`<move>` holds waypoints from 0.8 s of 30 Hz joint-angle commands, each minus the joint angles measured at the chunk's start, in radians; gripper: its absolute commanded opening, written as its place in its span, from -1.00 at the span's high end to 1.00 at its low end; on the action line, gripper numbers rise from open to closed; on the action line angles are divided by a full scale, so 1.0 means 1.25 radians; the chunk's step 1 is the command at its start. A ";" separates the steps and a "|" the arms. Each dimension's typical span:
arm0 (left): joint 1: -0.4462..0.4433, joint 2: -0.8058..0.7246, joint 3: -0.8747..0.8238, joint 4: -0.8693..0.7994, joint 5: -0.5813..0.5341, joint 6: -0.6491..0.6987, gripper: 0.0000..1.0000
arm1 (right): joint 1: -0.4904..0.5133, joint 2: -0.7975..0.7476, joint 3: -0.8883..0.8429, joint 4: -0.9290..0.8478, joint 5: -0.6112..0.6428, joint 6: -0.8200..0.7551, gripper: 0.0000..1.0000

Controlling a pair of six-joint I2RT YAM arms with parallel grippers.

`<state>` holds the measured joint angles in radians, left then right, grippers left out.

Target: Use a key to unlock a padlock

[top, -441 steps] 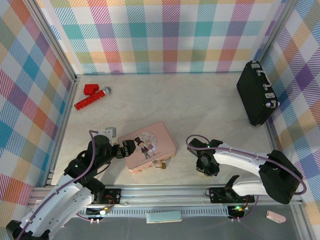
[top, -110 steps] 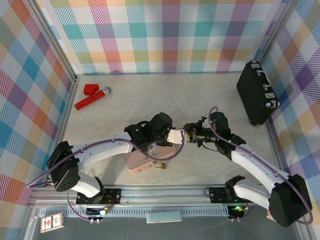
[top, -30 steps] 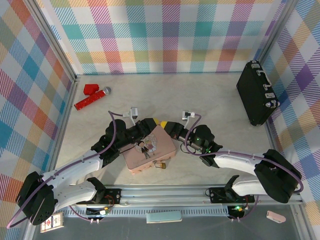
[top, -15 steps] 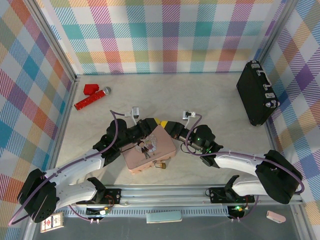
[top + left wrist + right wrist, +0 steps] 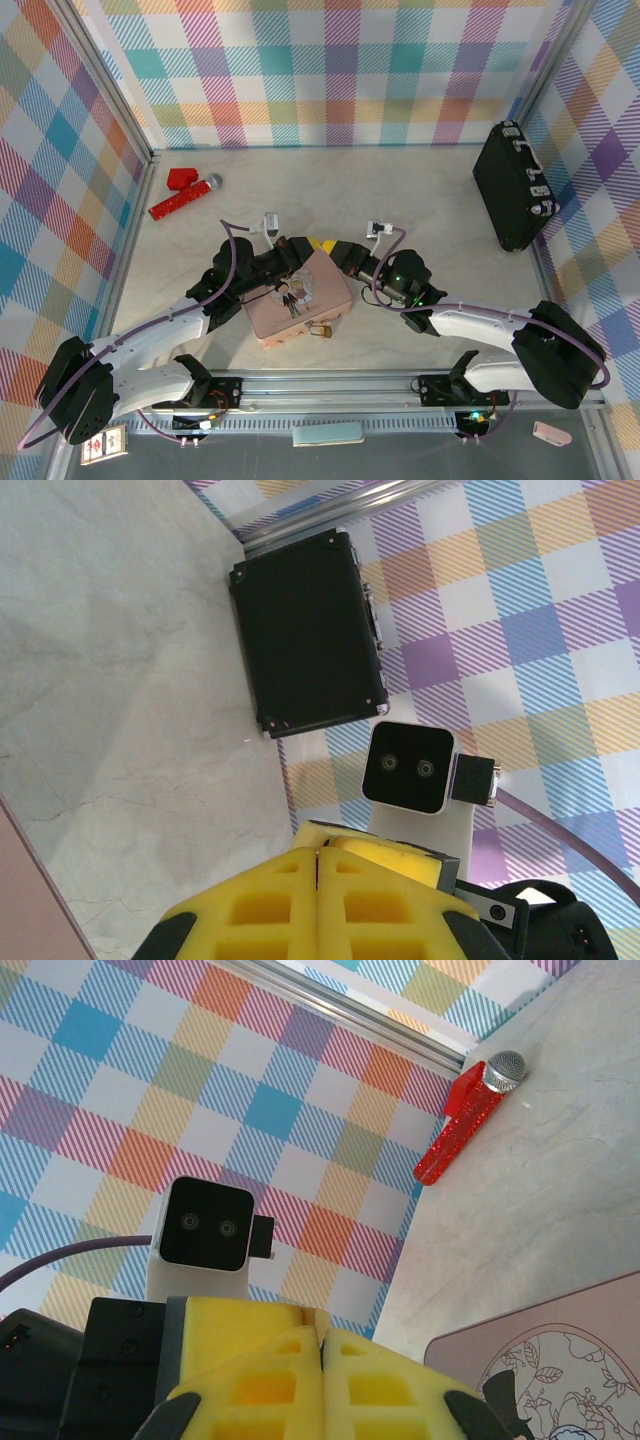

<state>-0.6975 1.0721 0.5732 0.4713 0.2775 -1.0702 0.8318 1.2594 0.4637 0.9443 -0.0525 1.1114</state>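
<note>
Meeting tip to tip at the upper edge of the pink tin [image 5: 300,305], near the middle of the top view, the left gripper [image 5: 308,246] and right gripper [image 5: 331,249] are both closed. In each wrist view the yellow pads [image 5: 270,910] press flat together, leaving only a thin seam with nothing visible in it.

The padlock [image 5: 321,330] lies against or just beside the tin's lower edge, almost straight down the frame from the fingertips, with the whole lid between them. Its long axis seems to run along that edge, roughly left to right. Which way the shackle faces is too small to tell. I cannot make out the key; if either gripper pinches it, the pads hide it.

Neither arm looks clearly nearer, so whichever one moves must probably reach down-frame across the lid.
</note>
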 commanded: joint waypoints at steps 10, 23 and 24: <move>0.001 -0.083 0.161 -0.373 -0.090 0.266 1.00 | 0.003 -0.102 -0.021 -0.106 0.082 -0.087 -0.10; 0.000 -0.058 0.171 -0.300 0.017 0.238 1.00 | 0.003 -0.036 0.002 0.038 -0.080 -0.126 -0.15; 0.000 -0.056 0.168 -0.288 0.023 0.230 1.00 | 0.003 -0.027 0.007 0.040 -0.091 -0.122 -0.14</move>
<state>-0.6975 0.9981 0.7696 0.0597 0.2584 -0.7689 0.8326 1.2049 0.4484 0.9245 -0.0994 0.9783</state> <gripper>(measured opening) 0.057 0.573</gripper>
